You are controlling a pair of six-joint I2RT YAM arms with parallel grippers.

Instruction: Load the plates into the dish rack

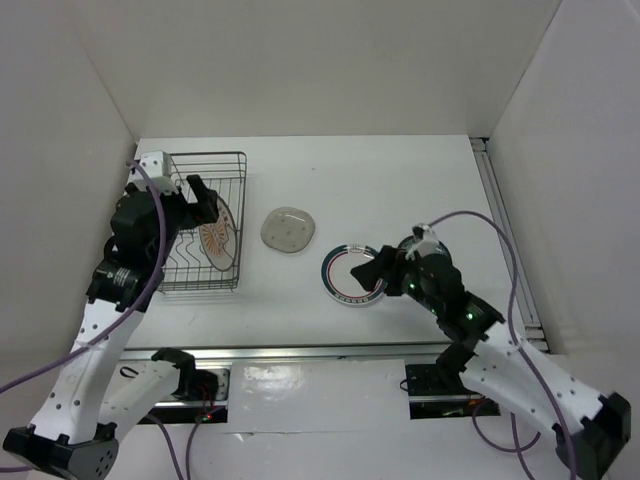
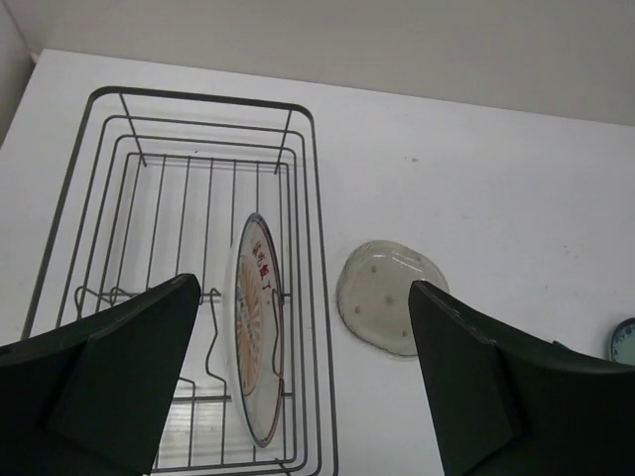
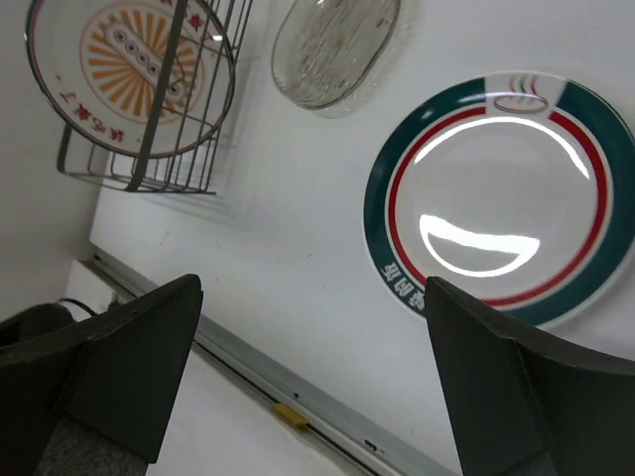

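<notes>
- The dark wire dish rack (image 1: 205, 222) is a rectangular basket that stands on the white table (image 1: 400, 180).
- The cream round plate with the orange sunburst centre (image 1: 218, 238) stands on its edge inside the rack. It leans between the wires, close to the long side that faces the other plates.
- The left wrist view shows this plate (image 2: 258, 327) almost edge-on behind the rack's rim (image 2: 308, 248). The right wrist view shows its full painted face (image 3: 129, 69) through the rack's bars (image 3: 189, 149).
- The translucent grey round plate (image 1: 289, 229) lies flat on the table just beside the rack, not touching it. Both wrist views show it (image 2: 390, 296) (image 3: 332, 45).
- The white round plate with the teal-and-red ring (image 1: 352, 275) lies flat, further from the rack than the grey plate. The right wrist view shows it clearly (image 3: 496, 198).
- The left gripper (image 1: 205, 200) hangs above the rack. Its jaws are spread wide and hold nothing (image 2: 303, 288).
- The right gripper (image 1: 372, 268) is well apart from the rack, over the edge of the ringed plate. Its jaws are also spread and hold nothing (image 3: 313, 288).
</notes>
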